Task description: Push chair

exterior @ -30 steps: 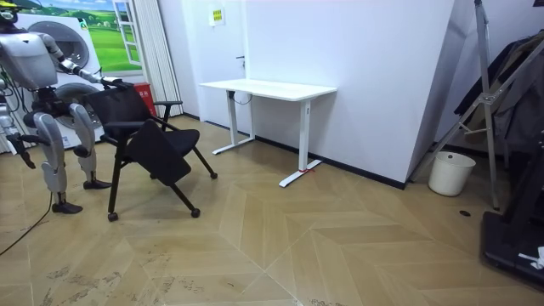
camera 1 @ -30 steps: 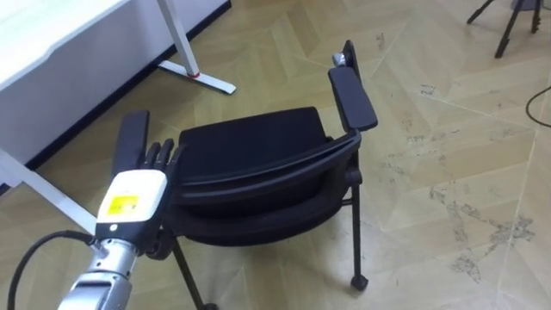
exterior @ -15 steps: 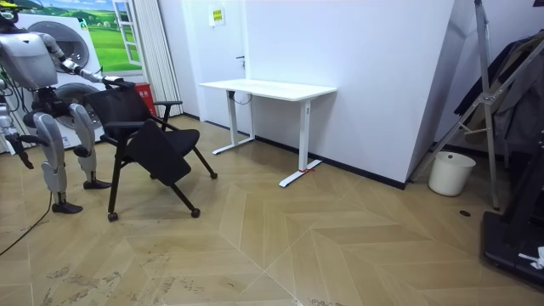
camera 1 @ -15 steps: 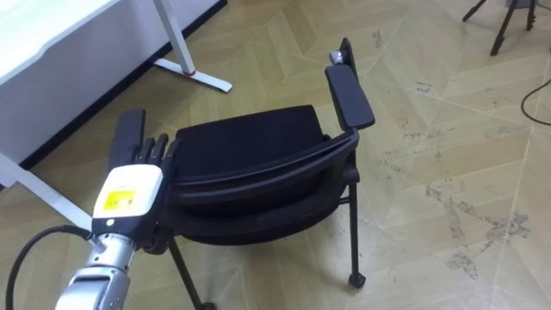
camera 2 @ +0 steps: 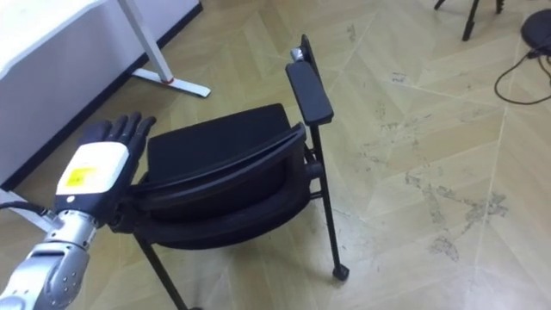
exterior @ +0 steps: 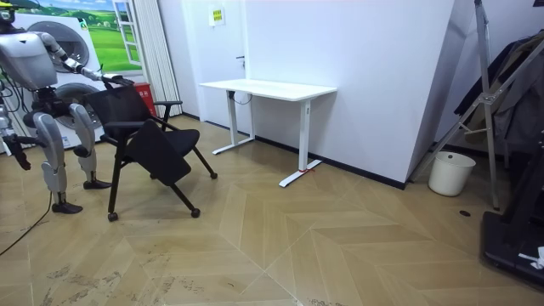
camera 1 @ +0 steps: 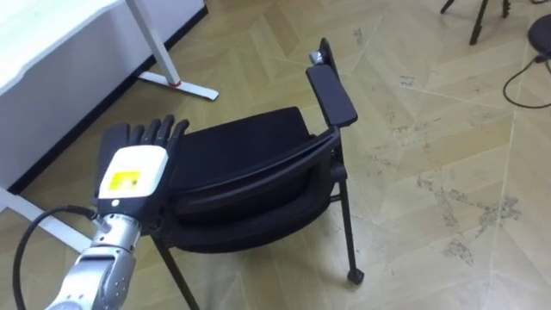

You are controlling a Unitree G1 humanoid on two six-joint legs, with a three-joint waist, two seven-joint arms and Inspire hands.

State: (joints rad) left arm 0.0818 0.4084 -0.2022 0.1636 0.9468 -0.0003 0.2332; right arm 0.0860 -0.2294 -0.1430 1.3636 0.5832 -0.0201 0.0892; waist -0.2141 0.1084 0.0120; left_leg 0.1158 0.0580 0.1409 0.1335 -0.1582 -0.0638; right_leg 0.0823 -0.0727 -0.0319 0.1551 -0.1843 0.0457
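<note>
- Chair point(camera 1: 245, 159): black, with armrests and castors, standing on the wood floor point(camera 1: 430, 129) just short of the white desk point(camera 1: 52, 39). The robot stands behind its backrest.
- Left hand point(camera 1: 129, 181): laid flat over the left end of the backrest, fingers point(camera 1: 159, 131) straight and spread, clasping nothing.
- Right armrest point(camera 1: 331, 90): untouched, on the far side from the left hand.
- Right hand point(exterior: 14, 151): hangs low at the robot's side; its state cannot be told.
- Change: half a second ago the left armrest showed beside the fingers; now the hand covers it. In the room view the chair stands where it did.
</note>
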